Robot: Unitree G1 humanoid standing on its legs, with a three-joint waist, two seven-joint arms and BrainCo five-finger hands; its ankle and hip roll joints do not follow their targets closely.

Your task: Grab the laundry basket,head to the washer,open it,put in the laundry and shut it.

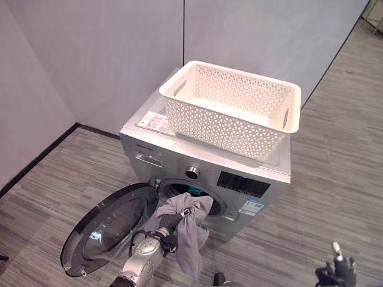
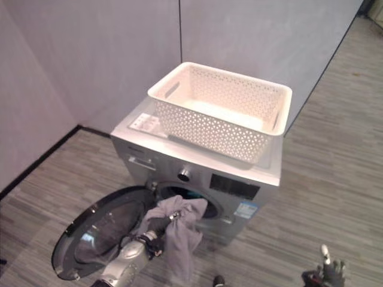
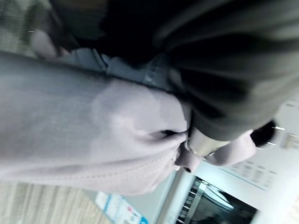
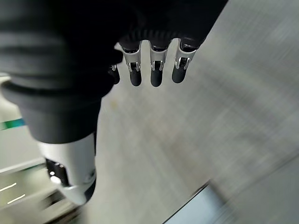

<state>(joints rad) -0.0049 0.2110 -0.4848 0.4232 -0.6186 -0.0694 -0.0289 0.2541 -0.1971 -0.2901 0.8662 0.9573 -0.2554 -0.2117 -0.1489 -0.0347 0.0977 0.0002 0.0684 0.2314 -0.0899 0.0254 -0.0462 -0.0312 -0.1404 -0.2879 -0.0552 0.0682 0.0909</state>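
**Loading the drum: grey garment still outside**

The grey garment point(image 1: 190, 230) hangs at the mouth of the washer's drum opening point(image 1: 188, 190), its upper folds bunched in my left hand and a long tail drooping down the front toward the floor; it reads as soft, limp jersey with a stitched hem, so I expect it to sag and snag rather than slide. My left robot hand point(image 1: 169, 222) is buried in that bunch; in the left wrist view cloth wraps over it and its fingers are closed on the fabric. I judge I am in the loading step; next I need to push the bundle inside and lift the tail over the lip. The round door point(image 1: 108, 230) lies swung wide open to the left; the white laundry basket point(image 1: 232, 107) sits on the washer's top point(image 1: 281, 164), apparently emptied. My right robot hand point(image 4: 154, 70) hangs low over the wood-grain floor point(image 1: 341, 179), fingers straight, holding nothing.
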